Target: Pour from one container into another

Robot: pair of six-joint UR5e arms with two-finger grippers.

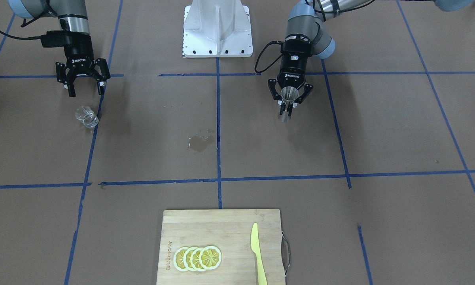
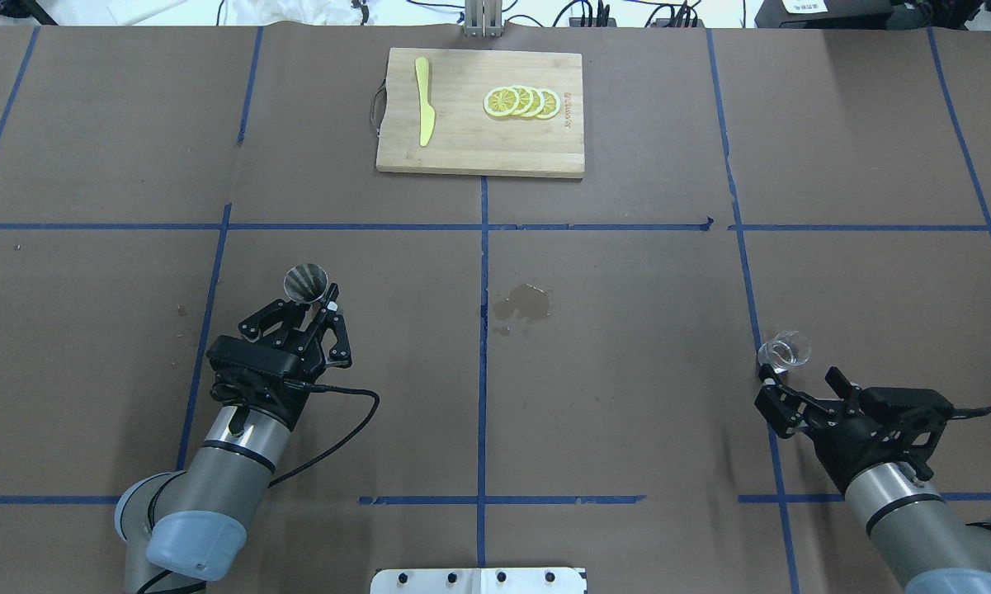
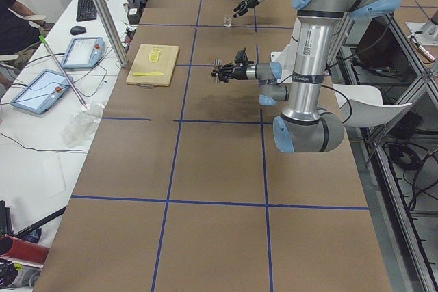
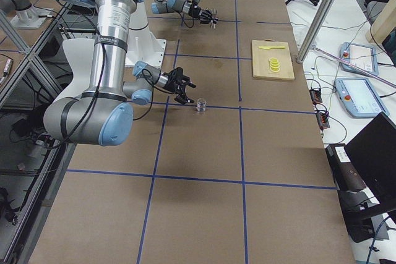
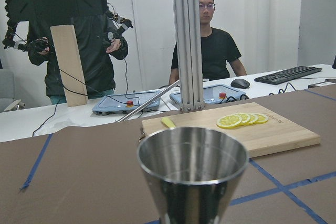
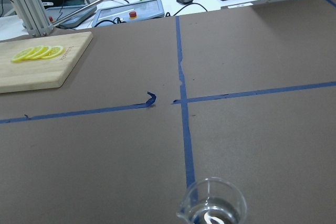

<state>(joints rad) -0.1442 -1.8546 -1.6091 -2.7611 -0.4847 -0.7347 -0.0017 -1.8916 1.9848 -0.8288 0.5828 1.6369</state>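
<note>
The steel jigger stands upright in my left gripper, which is shut on the jigger's narrow waist; I cannot tell whether its base touches the table. It fills the left wrist view as a shiny cone. From the front the jigger sits between the fingers. The clear glass cup stands on the table at the right. My right gripper is open just short of it, apart from it. The cup shows at the bottom of the right wrist view, seemingly with a little clear liquid.
A wooden cutting board lies at the far middle with lemon slices and a yellow knife. A wet patch marks the table's centre. People stand and sit beyond the far edge.
</note>
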